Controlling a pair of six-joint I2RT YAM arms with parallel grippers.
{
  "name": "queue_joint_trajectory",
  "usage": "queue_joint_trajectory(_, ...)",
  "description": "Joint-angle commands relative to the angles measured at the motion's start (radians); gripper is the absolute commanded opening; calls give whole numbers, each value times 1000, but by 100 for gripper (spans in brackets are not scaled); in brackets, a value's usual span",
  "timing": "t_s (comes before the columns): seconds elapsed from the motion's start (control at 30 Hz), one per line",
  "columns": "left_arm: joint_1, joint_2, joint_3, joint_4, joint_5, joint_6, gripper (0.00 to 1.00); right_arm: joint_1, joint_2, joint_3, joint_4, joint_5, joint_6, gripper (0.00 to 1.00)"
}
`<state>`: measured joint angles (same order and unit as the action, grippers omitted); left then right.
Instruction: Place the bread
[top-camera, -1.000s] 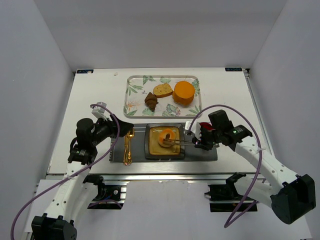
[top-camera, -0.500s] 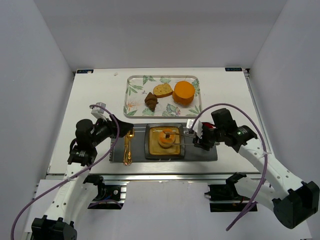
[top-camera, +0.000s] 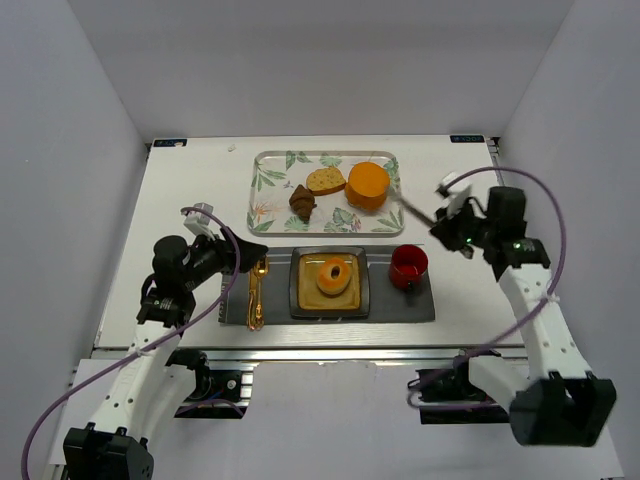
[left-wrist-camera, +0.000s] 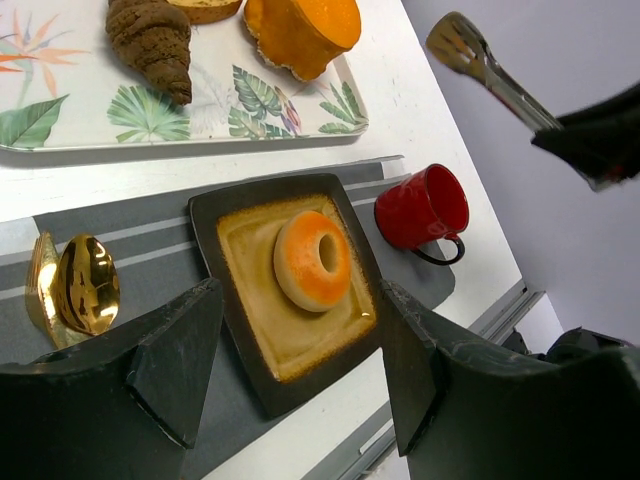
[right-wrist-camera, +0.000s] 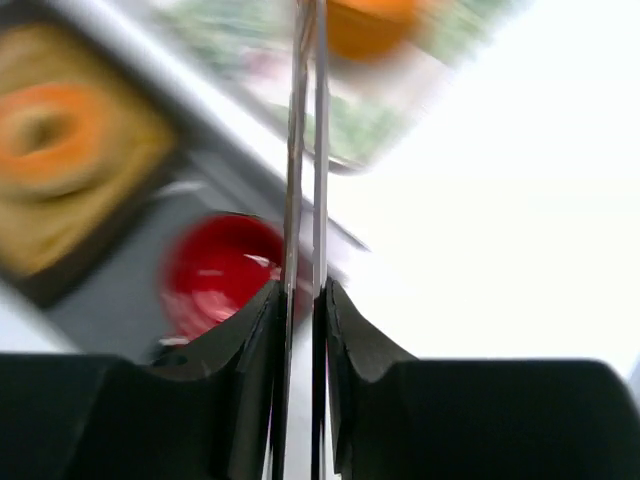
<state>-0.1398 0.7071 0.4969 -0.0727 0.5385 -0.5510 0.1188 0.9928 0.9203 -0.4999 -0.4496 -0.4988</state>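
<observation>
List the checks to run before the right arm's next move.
1. Bread lying flat on the square plate: ok.
2. Tongs clear of the bread, carrying nothing: ok.
3. Right gripper shut on the tongs: ok.
4. Red cup upright beside the plate: ok.
5. Left gripper open and empty: ok.
6. Tongs tip high enough above the tray: cannot tell.

No text, label, brand or number is legible anywhere here.
</observation>
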Motion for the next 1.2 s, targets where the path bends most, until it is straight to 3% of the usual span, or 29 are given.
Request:
queue_joint_trajectory(0.0,-3,8,-1,37,18,-1,73,-224,82,37,135,-44,101,26)
queue_joint_trajectory(0.03,-3,12,-3,42,21,-3,73,-311,139,37,158,-46,100,26)
queue_joint_trajectory(0.13,-3,25,-9,62,28,-9,73,-415,243,-7,240,-31,82,25)
queue_joint_trajectory(0.4,-3,40,3,41,28,5,73,-446,464,-153,489,91,140,33)
queue_joint_trajectory(0.47,-3,38,9,25,23,13,72,-447,509,-159,489,103,164,39)
queue_joint_trajectory(0.6,-3,31,0,25,18,5,73,-447,569,-169,472,120,154,64)
queue_joint_trajectory(0.9,-3,38,15,16,17,11,73,-472,531,-100,310,97,46,89)
queue_joint_trajectory(1.07,-1,34,9,13,15,10,73,-472,432,-28,258,230,135,89)
queue_joint_trajectory(1.17,-3,40,11,19,23,6,73,-472,376,14,248,159,118,89)
